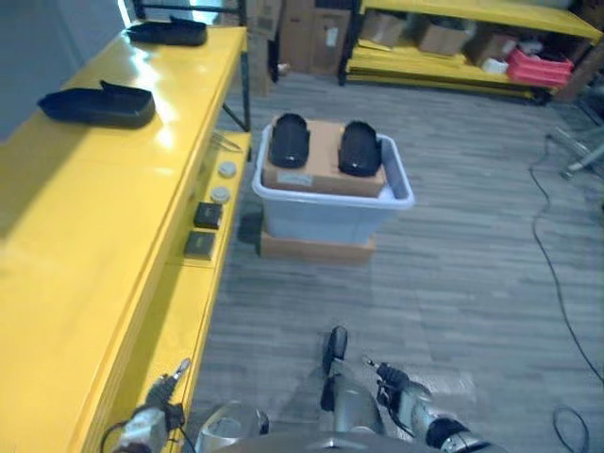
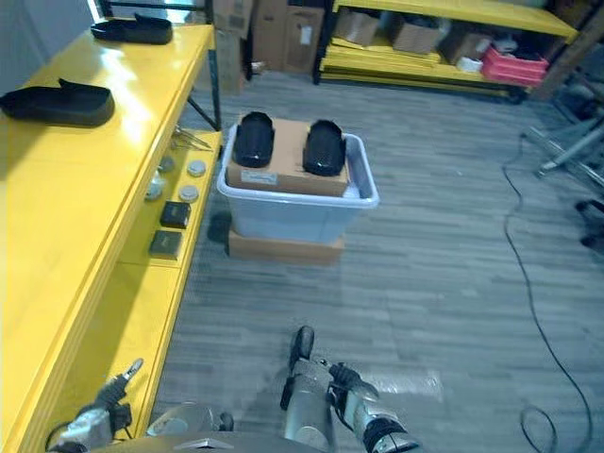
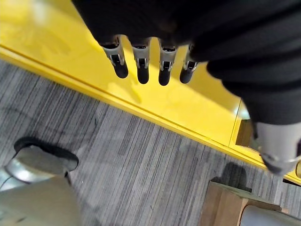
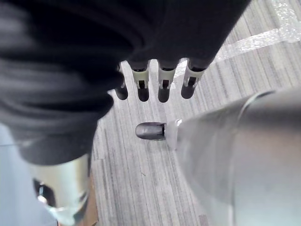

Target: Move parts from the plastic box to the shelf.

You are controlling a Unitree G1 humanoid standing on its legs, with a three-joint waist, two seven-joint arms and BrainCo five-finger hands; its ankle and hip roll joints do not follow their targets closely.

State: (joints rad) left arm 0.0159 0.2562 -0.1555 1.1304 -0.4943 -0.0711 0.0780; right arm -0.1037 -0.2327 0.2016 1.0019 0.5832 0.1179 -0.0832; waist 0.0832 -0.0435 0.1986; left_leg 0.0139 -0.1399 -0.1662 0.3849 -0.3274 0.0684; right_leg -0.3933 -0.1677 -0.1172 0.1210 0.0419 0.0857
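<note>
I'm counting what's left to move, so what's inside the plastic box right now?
The plastic box holds a cardboard carton with two black parts lying side by side on top. Whatever lies under the carton is hidden.

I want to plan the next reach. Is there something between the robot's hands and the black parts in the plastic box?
Nothing visible blocks the way. Bare floor lies between the right hand, the left hand and the plastic box. The two black parts lie uncovered on a cardboard box inside it. Both hands are empty, fingers straight.
</note>
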